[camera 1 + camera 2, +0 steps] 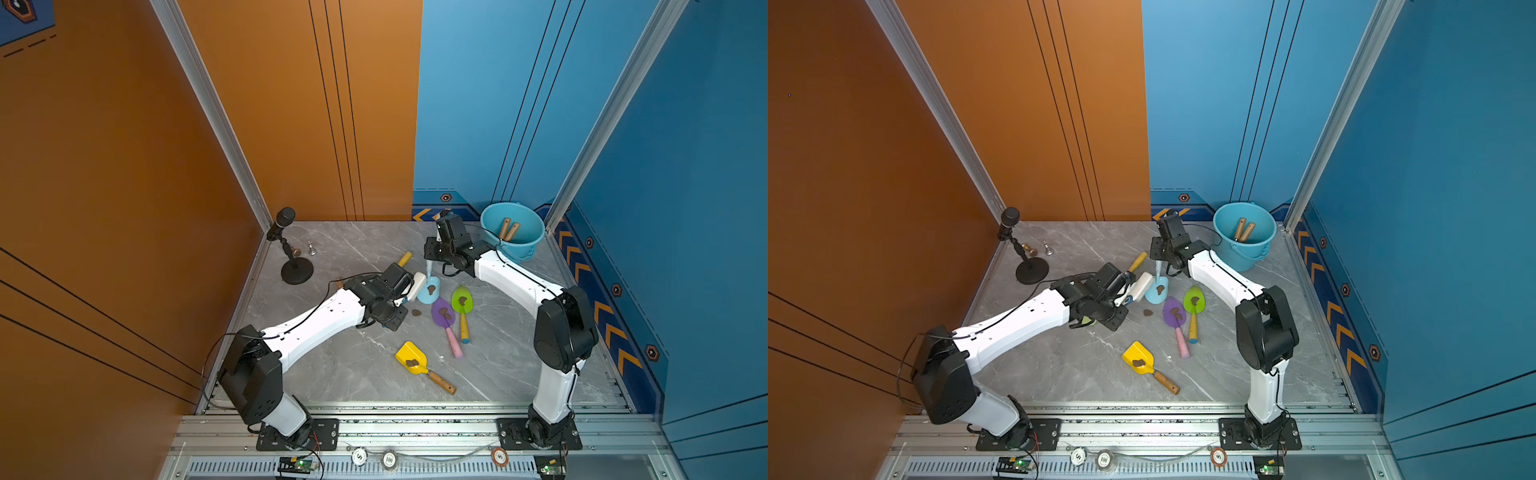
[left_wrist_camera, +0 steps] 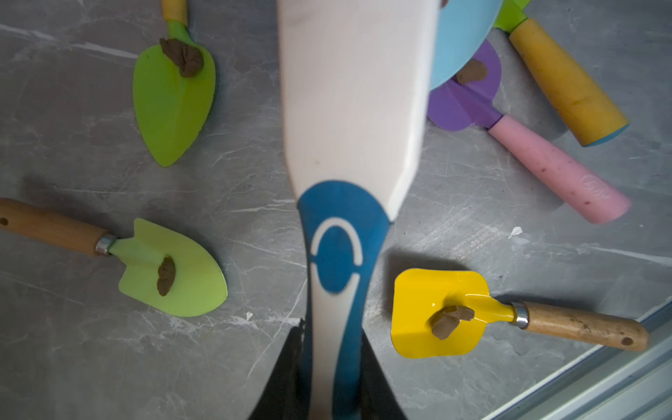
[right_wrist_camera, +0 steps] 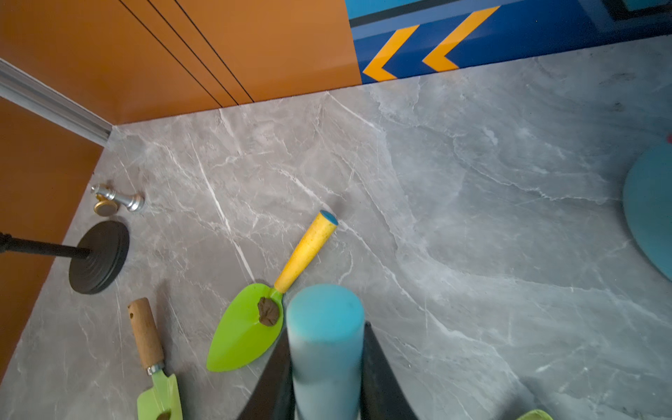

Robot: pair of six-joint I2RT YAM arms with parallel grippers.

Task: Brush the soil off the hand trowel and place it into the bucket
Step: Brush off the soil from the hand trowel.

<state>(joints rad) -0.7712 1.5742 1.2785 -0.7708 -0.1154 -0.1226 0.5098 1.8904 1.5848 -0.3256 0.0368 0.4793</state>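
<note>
Right pincer (image 3: pixel 327 385): clamped on blue trowel (image 1: pixel 424 296) handle, blade tilted downward.
Left pincer (image 2: pixel 332 382): clamped on brush (image 1: pixel 419 284), held just beside soil (image 1: pixel 432 287).

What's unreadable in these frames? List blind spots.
Blades of the two wooden handles in the bucket: both top views, hidden inside it.
Brush bristles: left wrist view, facing away; only its back shows.
Light-blue trowel blade: right wrist view, not in frame; only the handle shows.
Lime trowel and pale-green trowel: top views, mostly covered by the left arm.
</note>
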